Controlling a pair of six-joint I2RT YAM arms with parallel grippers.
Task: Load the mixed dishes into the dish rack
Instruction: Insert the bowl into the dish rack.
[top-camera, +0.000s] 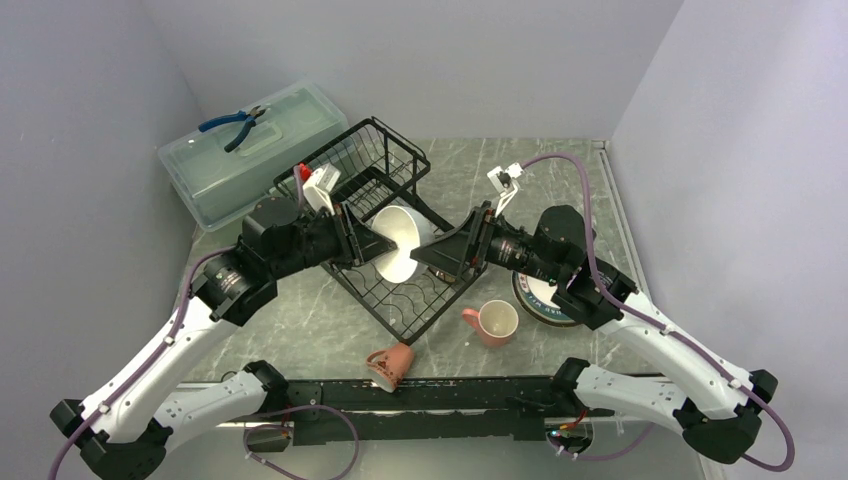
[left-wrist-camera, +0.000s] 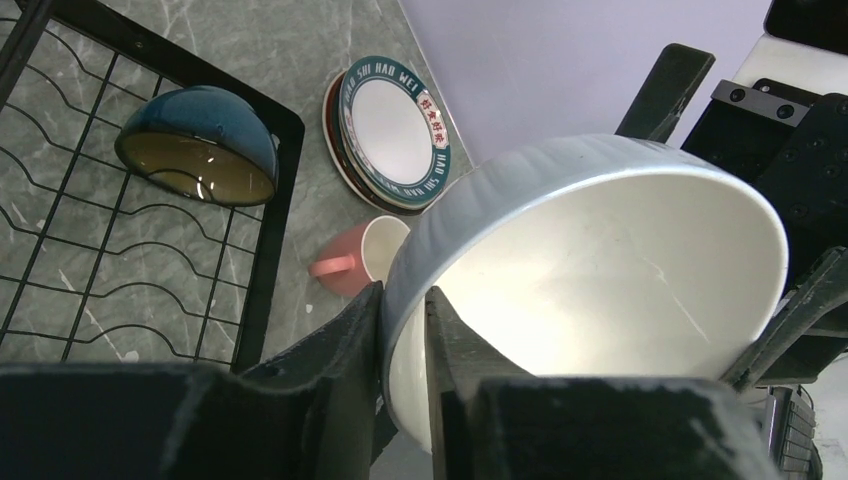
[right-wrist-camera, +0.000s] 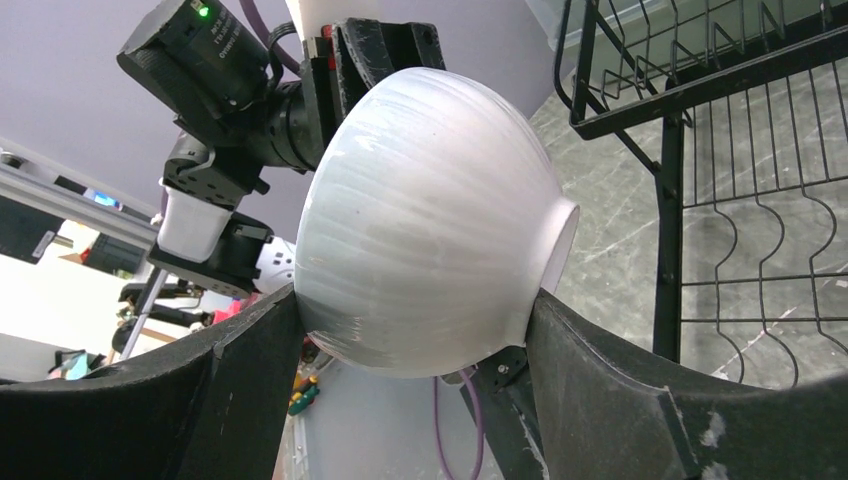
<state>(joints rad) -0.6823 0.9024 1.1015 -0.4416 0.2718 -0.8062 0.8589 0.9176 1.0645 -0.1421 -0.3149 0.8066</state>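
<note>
Plenty is hidden here. In the top view the right arm covers most of the plate stack (top-camera: 530, 298), with only a lettered teal rim peeking out. The right arm blocks most of the blue glazed bowl (left-wrist-camera: 200, 140), which the left wrist view shows tilted inside the dish rack (top-camera: 312, 160).

The white bowl (top-camera: 398, 243) is glossy and faintly ribbed outside, with a small foot ring. It hangs on its side over the black wire rack, mouth toward the left arm.

The right claw (top-camera: 418, 257) reaches in from 3 o'clock, spread wide, fingers pressed on wall and foot — it grips the bowl. The left claw (top-camera: 383, 243) comes in level from 9 o'clock, narrow, straddling the rim — pinching or merely flanking, can't tell.

Two pink mugs sit on the marbled desk (top-camera: 300, 320) at 5 o'clock of the rack: the upright mug (top-camera: 492, 322) and the tipped mug (top-camera: 392, 365).
</note>
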